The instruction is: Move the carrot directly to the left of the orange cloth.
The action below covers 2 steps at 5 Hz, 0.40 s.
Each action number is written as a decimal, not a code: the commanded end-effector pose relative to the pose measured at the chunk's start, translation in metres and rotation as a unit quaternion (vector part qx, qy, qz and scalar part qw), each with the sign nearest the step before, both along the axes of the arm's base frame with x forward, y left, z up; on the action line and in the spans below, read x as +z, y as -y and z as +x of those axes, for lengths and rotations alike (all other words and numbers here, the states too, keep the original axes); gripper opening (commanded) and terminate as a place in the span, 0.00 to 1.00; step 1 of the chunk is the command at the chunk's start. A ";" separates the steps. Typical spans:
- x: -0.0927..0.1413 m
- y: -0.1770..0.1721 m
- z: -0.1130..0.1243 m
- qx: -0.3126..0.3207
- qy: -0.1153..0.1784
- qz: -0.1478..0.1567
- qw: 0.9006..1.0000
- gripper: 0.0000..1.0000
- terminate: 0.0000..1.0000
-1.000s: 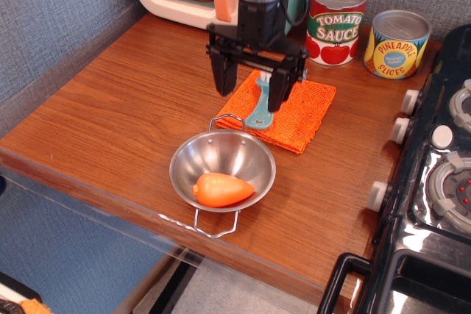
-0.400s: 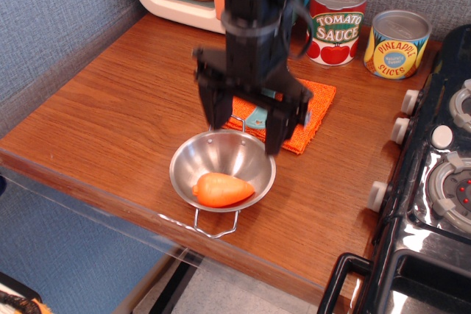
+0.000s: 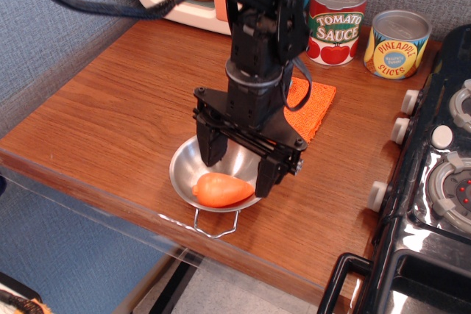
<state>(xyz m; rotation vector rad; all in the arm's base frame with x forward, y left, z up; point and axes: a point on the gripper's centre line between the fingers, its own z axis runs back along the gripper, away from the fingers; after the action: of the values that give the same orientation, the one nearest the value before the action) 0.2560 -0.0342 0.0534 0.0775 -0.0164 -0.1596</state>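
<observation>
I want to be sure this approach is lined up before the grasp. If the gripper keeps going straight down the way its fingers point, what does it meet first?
Most likely the carrot, lying in the steel bowl. The open gripper hangs over it, one finger on each side. Depth is unclear from this single view, so a fingertip could touch the bowl's inside first.

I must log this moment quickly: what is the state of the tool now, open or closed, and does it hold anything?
Tool: open, holding nothing; its fingers straddle the carrot in the steel bowl.
</observation>
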 end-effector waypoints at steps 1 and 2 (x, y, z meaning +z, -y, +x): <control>-0.013 -0.016 0.002 -0.009 -0.013 0.036 0.999 1.00 0.00; -0.019 -0.027 0.000 0.000 -0.023 0.042 0.999 1.00 0.00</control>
<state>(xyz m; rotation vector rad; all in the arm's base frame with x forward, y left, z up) 0.2542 -0.0093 0.0264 0.1545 0.0659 -0.1624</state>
